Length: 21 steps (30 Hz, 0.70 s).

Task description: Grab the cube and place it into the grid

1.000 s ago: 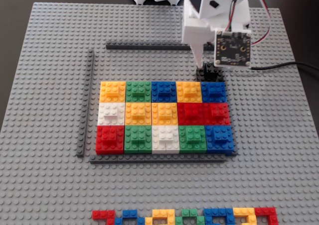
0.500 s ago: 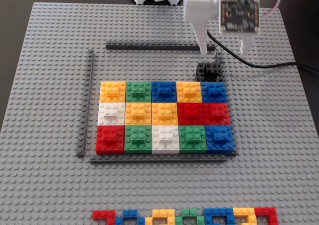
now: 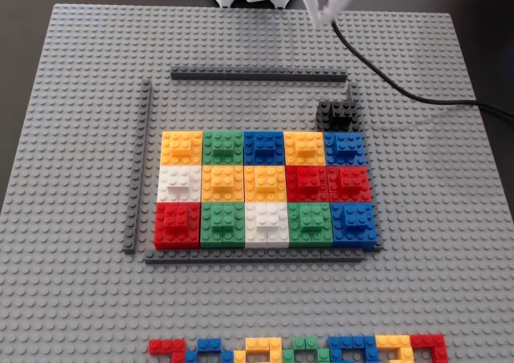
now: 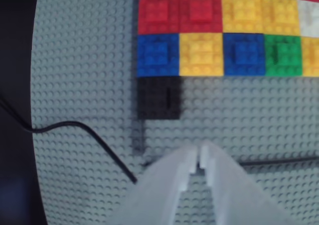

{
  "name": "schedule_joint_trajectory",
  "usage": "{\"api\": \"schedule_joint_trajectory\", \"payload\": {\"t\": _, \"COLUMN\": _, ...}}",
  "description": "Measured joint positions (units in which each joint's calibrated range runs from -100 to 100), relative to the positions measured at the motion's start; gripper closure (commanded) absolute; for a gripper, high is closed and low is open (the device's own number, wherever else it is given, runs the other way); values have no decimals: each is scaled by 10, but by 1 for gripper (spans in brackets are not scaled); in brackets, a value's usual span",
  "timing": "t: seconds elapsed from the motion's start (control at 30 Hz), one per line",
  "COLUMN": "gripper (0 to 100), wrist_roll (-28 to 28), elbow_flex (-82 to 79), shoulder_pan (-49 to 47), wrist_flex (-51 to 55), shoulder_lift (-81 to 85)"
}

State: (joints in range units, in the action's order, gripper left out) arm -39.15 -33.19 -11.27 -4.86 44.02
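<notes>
The black cube (image 3: 336, 114) sits on the grey baseplate (image 3: 80, 138), touching the far right corner of the grid (image 3: 265, 188), just outside it. In the wrist view the cube (image 4: 159, 98) lies below the grid's blue corner brick (image 4: 158, 55). The grid (image 4: 224, 31) is a five by three array of coloured bricks. My white gripper (image 3: 328, 14) hangs at the top of the fixed view, behind the cube and clear of it. In the wrist view its fingertips (image 4: 200, 158) are closed together with nothing between them, a short way short of the cube.
Dark-grey strips (image 3: 259, 76) frame the grid at the back, left (image 3: 138, 166) and front (image 3: 261, 256). A row of mixed coloured bricks (image 3: 297, 350) lies at the front edge. A black cable (image 3: 401, 86) crosses the plate's right side and shows in the wrist view (image 4: 94, 135).
</notes>
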Motion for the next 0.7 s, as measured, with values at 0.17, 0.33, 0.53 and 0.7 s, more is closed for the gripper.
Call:
{"api": "schedule_joint_trajectory", "payload": {"t": 0.17, "gripper": 100, "wrist_roll": -20, "elbow_flex": -72, "shoulder_pan": 38, "wrist_flex": -3, "shoulder_lift": 97}}
{"api": "schedule_joint_trajectory", "payload": {"t": 0.33, "gripper": 100, "wrist_roll": -35, "elbow_flex": -169, "shoulder_pan": 69, "wrist_flex": -24, "shoulder_lift": 207}}
{"api": "schedule_joint_trajectory", "payload": {"t": 0.53, "gripper": 100, "wrist_roll": -35, "elbow_flex": -260, "shoulder_pan": 90, "wrist_flex": -58, "shoulder_lift": 336}}
{"api": "schedule_joint_trajectory", "payload": {"t": 0.7, "gripper": 100, "wrist_roll": -49, "elbow_flex": -328, "shoulder_pan": 107, "wrist_flex": -84, "shoulder_lift": 429}}
